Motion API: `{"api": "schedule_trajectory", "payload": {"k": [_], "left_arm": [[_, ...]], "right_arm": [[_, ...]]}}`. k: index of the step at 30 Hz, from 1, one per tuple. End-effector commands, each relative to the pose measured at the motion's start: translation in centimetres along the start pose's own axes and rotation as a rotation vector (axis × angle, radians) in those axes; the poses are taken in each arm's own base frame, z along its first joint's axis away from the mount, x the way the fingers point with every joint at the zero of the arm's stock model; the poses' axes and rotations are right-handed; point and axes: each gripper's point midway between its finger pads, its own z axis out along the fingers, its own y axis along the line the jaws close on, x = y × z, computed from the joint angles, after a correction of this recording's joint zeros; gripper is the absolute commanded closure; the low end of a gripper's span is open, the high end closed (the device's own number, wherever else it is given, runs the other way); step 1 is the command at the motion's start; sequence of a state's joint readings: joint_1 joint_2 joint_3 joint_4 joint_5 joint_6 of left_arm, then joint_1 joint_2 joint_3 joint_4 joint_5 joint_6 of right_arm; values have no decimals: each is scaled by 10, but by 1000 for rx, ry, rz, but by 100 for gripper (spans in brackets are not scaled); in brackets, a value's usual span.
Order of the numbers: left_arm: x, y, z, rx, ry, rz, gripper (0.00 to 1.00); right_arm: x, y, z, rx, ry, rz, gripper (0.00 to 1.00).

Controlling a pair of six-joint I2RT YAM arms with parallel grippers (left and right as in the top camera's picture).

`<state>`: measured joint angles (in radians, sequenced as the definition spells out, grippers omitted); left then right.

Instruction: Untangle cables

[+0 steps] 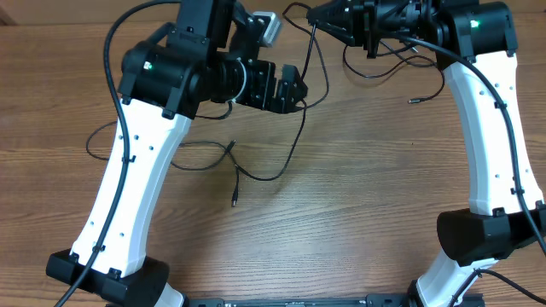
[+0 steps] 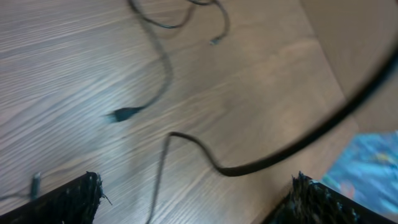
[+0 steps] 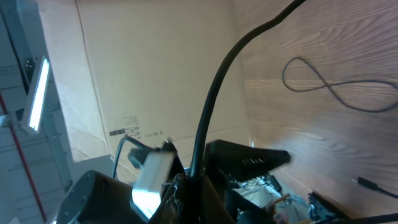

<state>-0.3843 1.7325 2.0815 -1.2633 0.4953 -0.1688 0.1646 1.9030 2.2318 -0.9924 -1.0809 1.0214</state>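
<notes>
**Loose cables spread across the worktop, one strand lifted at the far edge**

The cables (image 1: 275, 176) lie as separate thin black strands on the wooden worktop (image 1: 358, 188), not wound into a bundle. One strand runs from the right hand (image 1: 317, 19) at the far edge down past the left hand (image 1: 294, 89). It curves toward the middle of the worktop and ends in a small plug (image 1: 233, 203). A second strand loops out beside the left arm (image 1: 200, 145). More loops lie under the right arm near the far edge (image 1: 375, 72), with a free plug end (image 1: 414, 101) just clear of them.

The left hand is spread wide. In its wrist view the two fingers (image 2: 68, 199) sit far apart at the lower corners and grip nothing. A blurred strand (image 2: 236, 171) crosses the gap between them without touching either finger. Beyond it another plug (image 2: 118, 115) rests flat on the wood.

The right hand is harder to read. Its wrist view is crowded with dark shapes, but a strand (image 3: 211, 106) rises from where the fingers meet. It seems to be pinched closed on that strand, holding it off the worktop. A flat loop (image 3: 329, 87) lies on the wood beyond it.
</notes>
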Motion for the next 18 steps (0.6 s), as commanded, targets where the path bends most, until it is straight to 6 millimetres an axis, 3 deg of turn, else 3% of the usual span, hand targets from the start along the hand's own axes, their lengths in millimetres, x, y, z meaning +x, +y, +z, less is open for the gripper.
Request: {"api": "schedule_trajectory", "payload": {"k": [1, 4, 12, 18], "left_arm": [[4, -34, -2, 128, 7, 155, 0], [5, -37, 0, 125, 10, 169, 0], [-1, -39, 0, 130, -15, 185, 37], [-4, -40, 0, 131, -28, 192, 53]], "right_arm": [[5, 9, -1, -21, 16, 33, 96], [6, 9, -1, -21, 17, 52, 96], [8, 6, 0, -12, 22, 72, 96], [13, 7, 5, -9, 39, 71, 96]]}}
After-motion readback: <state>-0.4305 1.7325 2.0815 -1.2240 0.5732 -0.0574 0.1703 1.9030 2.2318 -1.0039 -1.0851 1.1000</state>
